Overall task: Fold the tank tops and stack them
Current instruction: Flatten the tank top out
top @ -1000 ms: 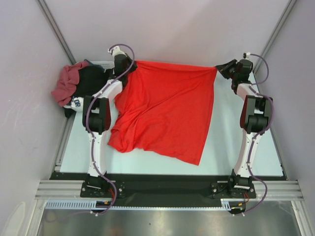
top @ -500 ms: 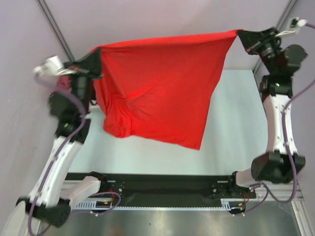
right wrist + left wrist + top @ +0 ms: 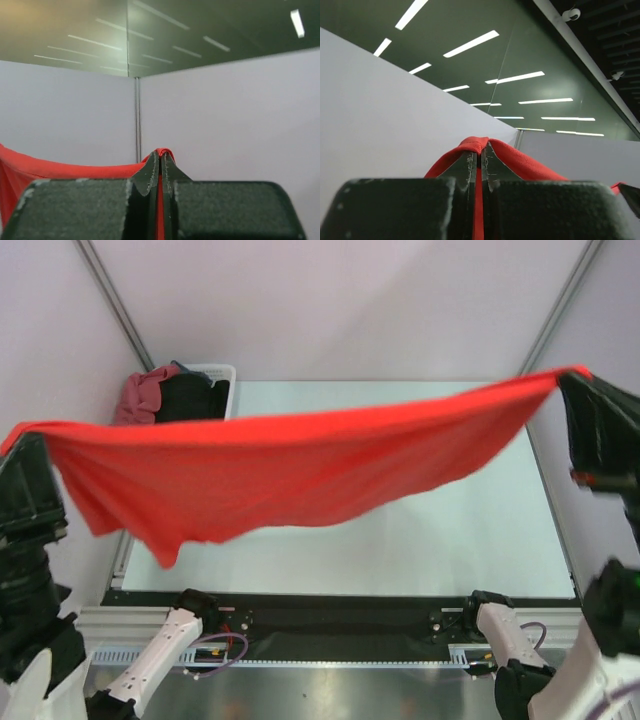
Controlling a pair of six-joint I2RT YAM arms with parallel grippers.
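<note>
Your table (image 3: 450, 530) lies pale and flat at the bottom of the overhead view. The bright red tank top (image 3: 300, 465) is held up in the air above it, stretched as a wide band from the far left of that view to the far right. Its top edge sags in a shallow curve between the two held corners. Its lower edge hangs loose and drops lowest near the left end, where a flap dangles.

Your left gripper (image 3: 20, 440) has the left corner of the cloth and your right gripper (image 3: 572, 380) has the right corner, both raised high and well apart. On the left wrist camera the fingers (image 3: 465, 167) are pressed together, with a red fold pinched between them and bulging over their tips. The right wrist camera shows the same: jaws closed on a thin red edge, with the cloth trailing off to the left of that view.

At the far left corner of the table stands a white basket (image 3: 222, 372). The maroon tank top (image 3: 140, 400) is bunched at its left side, touching a black garment (image 3: 190, 398). You cannot tell from here which parts lie inside the basket.
</note>
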